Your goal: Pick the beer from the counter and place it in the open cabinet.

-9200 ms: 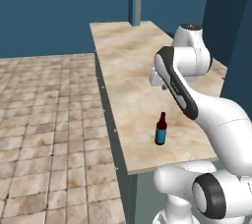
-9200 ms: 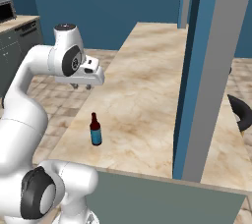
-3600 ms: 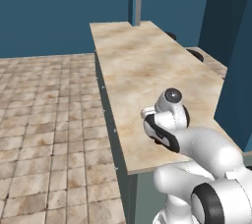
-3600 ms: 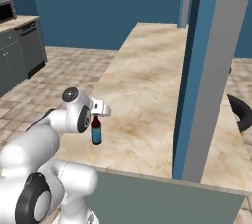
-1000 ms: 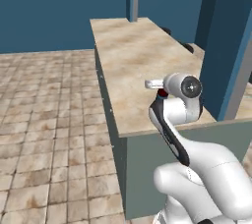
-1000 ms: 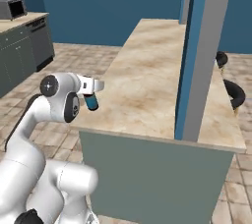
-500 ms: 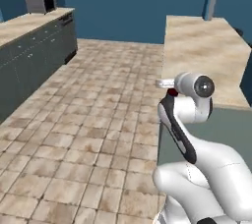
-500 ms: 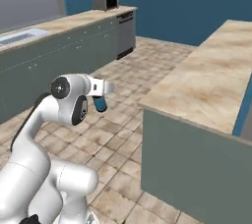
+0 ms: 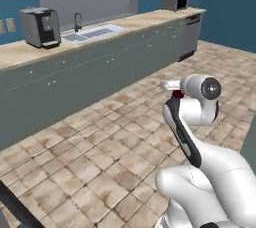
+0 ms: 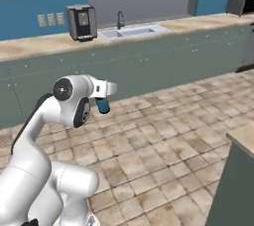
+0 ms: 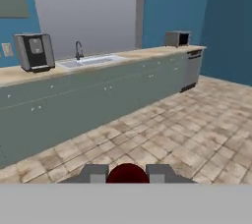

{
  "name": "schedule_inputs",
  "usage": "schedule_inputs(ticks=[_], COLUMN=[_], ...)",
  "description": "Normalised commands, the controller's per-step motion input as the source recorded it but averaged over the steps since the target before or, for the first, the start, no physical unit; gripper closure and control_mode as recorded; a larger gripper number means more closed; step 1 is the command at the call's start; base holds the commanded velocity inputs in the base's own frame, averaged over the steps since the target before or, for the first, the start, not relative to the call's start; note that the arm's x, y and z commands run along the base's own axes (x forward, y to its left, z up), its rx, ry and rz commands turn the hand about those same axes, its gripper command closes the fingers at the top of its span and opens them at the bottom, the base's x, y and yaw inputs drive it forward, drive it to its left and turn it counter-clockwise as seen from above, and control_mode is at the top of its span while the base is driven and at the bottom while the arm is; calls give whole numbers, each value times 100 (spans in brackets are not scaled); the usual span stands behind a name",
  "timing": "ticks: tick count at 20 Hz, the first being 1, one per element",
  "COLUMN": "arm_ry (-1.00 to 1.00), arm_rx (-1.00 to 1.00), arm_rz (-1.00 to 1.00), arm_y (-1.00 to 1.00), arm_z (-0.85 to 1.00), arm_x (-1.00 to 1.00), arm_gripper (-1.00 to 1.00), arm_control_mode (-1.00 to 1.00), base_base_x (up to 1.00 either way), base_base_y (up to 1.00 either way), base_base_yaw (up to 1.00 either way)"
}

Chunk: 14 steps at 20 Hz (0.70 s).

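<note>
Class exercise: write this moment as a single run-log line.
phase: carrying | gripper: shut on beer | beer: off counter, above tiled floor | ahead: long counter with sink | placement: not yet done

The cap [image 11: 127,173] between my fingers [image 11: 93,173] is dark red; my fingers are grey. The beer [image 10: 103,105] shows a blue label. Ahead, the counter [image 11: 123,55] is beige marble over grey-green panels. The floor [image 9: 100,147] is mottled brown tile, the wall [image 11: 172,2] blue, the coffee machine [image 11: 33,51] grey and black.

My arm [image 9: 200,152]: glossy white rounded shells, dark grey joint bands, round grey cap at the wrist.
</note>
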Motion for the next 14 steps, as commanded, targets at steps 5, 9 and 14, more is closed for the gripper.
schedule_inputs(ticks=[5, 9, 14], arm_ry=[0, 0, 0], arm_rx=[0, 0, 0], arm_rz=[0, 0, 0], arm_y=[0, 0, 0], arm_z=[0, 0, 0], arm_x=[0, 0, 0], arm_gripper=[100, 100, 100], arm_control_mode=[100, 100, 100], base_base_x=[-29, -31, -44], base_base_y=[0, 0, -23], base_base_yaw=[91, 89, 75])
